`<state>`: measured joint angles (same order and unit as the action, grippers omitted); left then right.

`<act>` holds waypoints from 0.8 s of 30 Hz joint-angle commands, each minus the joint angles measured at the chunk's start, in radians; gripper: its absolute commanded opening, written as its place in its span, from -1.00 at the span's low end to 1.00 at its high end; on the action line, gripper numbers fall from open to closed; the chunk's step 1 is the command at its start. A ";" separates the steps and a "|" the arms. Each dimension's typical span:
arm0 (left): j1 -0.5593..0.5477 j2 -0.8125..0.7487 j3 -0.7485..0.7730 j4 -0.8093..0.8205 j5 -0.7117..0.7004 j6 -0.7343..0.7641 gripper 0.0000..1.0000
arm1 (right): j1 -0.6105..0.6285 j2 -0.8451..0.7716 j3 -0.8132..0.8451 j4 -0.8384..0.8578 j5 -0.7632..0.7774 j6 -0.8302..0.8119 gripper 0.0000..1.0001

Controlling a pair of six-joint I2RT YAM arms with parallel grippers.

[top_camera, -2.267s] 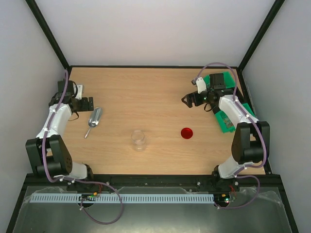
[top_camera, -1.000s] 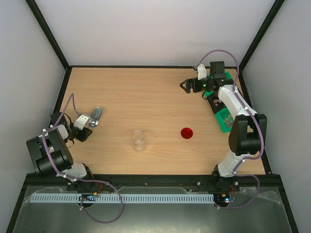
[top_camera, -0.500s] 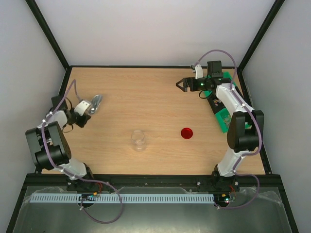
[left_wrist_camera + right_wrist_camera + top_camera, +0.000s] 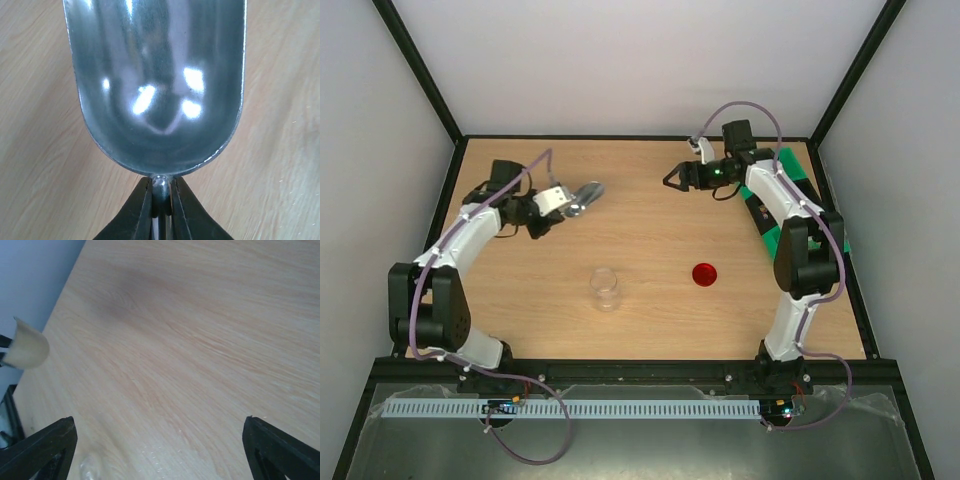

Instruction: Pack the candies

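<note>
Some candies show in the bins at the right edge. My left gripper (image 4: pixel 557 199) is shut on the thin handle of a metal scoop (image 4: pixel 585 194), which hangs over the table's back left. In the left wrist view the scoop's bowl (image 4: pixel 155 85) is empty, and the left gripper (image 4: pixel 161 189) pinches the handle right behind it. A small clear jar (image 4: pixel 605 288) stands upright and open near the table's middle, with a red round lid (image 4: pixel 704 273) lying to its right. My right gripper (image 4: pixel 674 180) is open over the back centre-right, and the right gripper (image 4: pixel 160 422) has only bare wood between its fingers.
Green bins lie along the right edge, partly under the right arm. Black frame posts and white walls close in the wooden table (image 4: pixel 650 330) at the back and sides.
The left arm has swung from the left edge up and to the right, carrying the scoop toward the back middle. The right arm has reached further left along the back.
</note>
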<state>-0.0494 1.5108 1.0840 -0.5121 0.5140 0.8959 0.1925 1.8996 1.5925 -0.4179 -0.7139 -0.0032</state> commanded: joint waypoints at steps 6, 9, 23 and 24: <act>-0.231 -0.014 0.080 -0.117 -0.117 0.102 -0.96 | 0.102 0.009 0.090 -0.163 -0.181 0.002 0.66; -0.266 -0.026 0.073 -0.080 -0.144 0.090 -0.96 | 0.130 0.016 0.086 -0.191 -0.161 -0.018 0.56; -0.334 -0.025 0.085 -0.024 -0.210 0.047 -0.96 | 0.204 0.101 0.108 -0.236 -0.210 0.016 0.00; -0.336 -0.025 0.085 -0.020 -0.208 0.040 -0.96 | 0.207 0.111 0.112 -0.236 -0.218 0.028 -0.04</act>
<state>-0.3721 1.5101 1.1328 -0.5606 0.3126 0.9573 0.3866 1.9678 1.6741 -0.6083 -0.8757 -0.0273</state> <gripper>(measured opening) 0.096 0.510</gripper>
